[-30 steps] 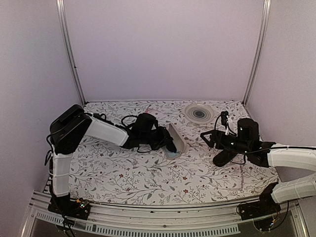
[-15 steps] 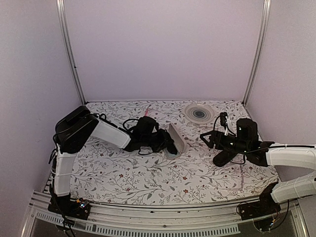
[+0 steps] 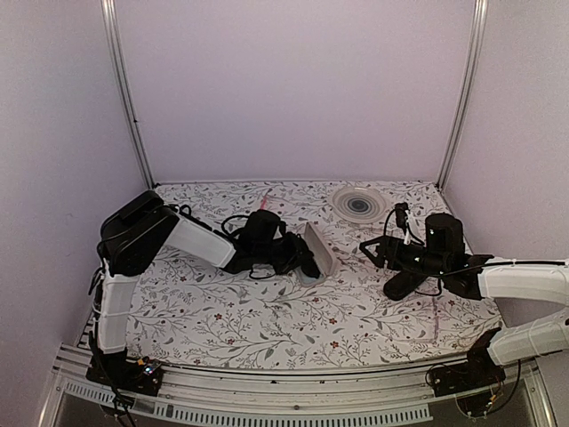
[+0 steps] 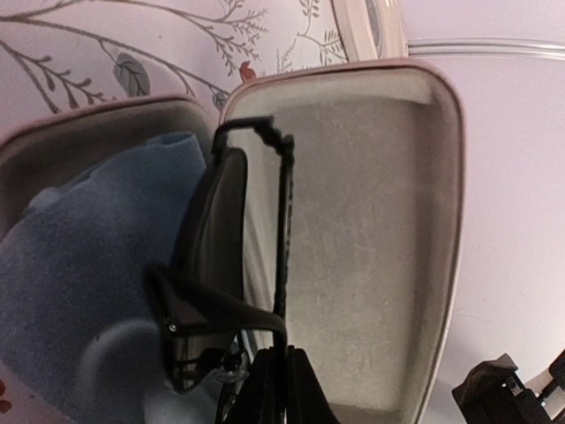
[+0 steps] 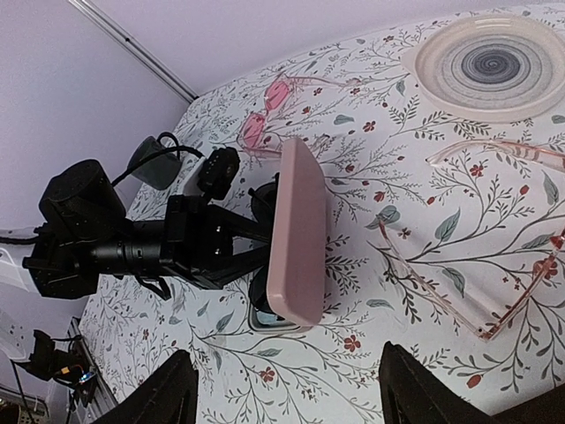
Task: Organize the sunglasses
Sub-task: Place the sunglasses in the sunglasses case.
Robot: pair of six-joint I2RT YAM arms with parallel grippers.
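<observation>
The sunglasses, thin black frame with dark lenses, hang edge-on over the open pink case. My left gripper is shut on one slim temple arm. A blue cloth lies in the case's lower half. In the top view the left gripper sits right at the case, whose lid stands up. In the right wrist view the lid hides most of the sunglasses; a dark lens shows beneath it. My right gripper is open and empty, to the right of the case.
Pale pink clear-lensed glasses lie on the floral cloth right of the case. A striped round plate sits at the back right. A pair with red lenses lies at the back. A black oval object lies under my right arm.
My left arm has shifted slightly down and right with the sunglasses, closer over the case. The right arm has barely moved.
</observation>
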